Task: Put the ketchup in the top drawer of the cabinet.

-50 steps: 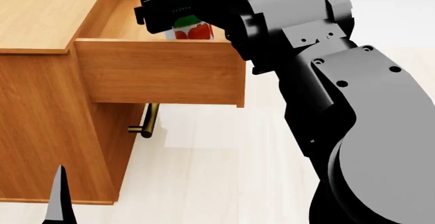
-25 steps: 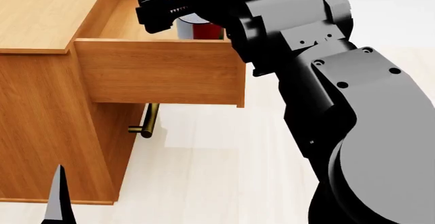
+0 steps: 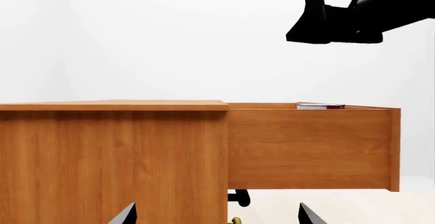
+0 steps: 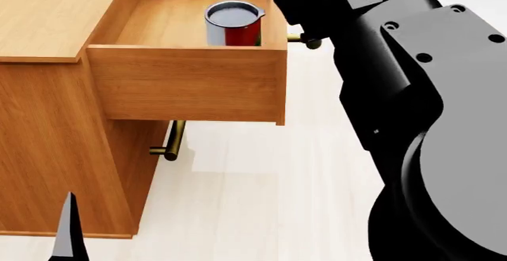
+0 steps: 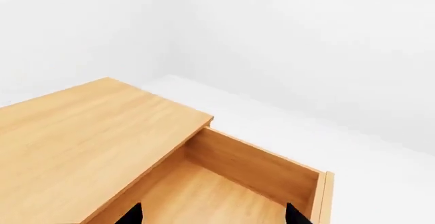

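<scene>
The ketchup [image 4: 234, 24], a silver-lidded can with a red label, stands upright inside the open top drawer [image 4: 186, 83] of the cabinet [image 4: 47, 18]. Only its lid edge [image 3: 319, 106] shows above the drawer wall in the left wrist view. My right gripper [image 5: 214, 216] is open and empty, high above the drawer floor; it also shows in the left wrist view [image 3: 323, 23], well above the can. It is out of the head view. My left gripper [image 3: 216, 218] is open and empty, low beside the cabinet.
The top drawer's brass handle [image 4: 305, 40] sticks out at its right end. The lower drawer's handle [image 4: 170, 142] sits below. My right arm [image 4: 420, 107] fills the head view's right side. Pale floor [image 4: 253, 196] lies in front of the cabinet.
My right gripper let go of the ketchup and rose out of the head view. The can now stands free in the drawer. The left arm has not moved.
</scene>
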Available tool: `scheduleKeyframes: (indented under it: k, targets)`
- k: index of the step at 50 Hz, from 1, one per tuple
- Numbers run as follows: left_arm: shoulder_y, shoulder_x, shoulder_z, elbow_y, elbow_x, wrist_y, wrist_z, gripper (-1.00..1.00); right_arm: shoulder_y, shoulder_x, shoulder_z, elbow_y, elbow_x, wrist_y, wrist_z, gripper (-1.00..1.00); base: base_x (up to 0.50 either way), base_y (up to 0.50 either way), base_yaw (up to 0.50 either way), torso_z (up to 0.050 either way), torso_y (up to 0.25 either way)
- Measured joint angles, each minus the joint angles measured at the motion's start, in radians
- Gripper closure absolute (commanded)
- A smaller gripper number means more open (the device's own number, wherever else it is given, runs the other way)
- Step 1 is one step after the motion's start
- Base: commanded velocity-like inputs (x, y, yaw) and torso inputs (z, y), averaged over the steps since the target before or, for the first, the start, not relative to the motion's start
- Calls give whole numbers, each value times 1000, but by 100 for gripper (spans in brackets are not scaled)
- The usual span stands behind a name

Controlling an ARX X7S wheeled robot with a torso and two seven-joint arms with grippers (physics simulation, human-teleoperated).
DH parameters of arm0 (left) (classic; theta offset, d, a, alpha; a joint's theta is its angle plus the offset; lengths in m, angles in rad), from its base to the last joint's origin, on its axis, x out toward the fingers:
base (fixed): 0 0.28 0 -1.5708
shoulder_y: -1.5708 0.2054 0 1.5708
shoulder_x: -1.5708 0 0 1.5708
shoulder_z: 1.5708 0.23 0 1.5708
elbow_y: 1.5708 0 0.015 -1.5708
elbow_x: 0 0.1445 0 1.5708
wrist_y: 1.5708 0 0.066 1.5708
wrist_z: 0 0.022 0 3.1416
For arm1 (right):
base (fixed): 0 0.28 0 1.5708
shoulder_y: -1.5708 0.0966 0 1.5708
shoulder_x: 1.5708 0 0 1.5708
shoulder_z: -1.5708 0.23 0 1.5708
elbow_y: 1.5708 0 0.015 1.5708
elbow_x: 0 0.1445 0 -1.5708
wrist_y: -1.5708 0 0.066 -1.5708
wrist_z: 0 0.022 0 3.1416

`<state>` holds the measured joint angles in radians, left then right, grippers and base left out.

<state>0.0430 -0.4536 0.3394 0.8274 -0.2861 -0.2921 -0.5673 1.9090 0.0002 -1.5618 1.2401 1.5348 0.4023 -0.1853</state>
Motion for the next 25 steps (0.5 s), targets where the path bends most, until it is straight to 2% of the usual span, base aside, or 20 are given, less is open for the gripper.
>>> scheduleKeyframes:
  k: [25]
  targets:
    - [-3,-4,1,1,-11,0,-5,-100,88,0,-5,22,39,-278,64,-100,0,0,0,0,0]
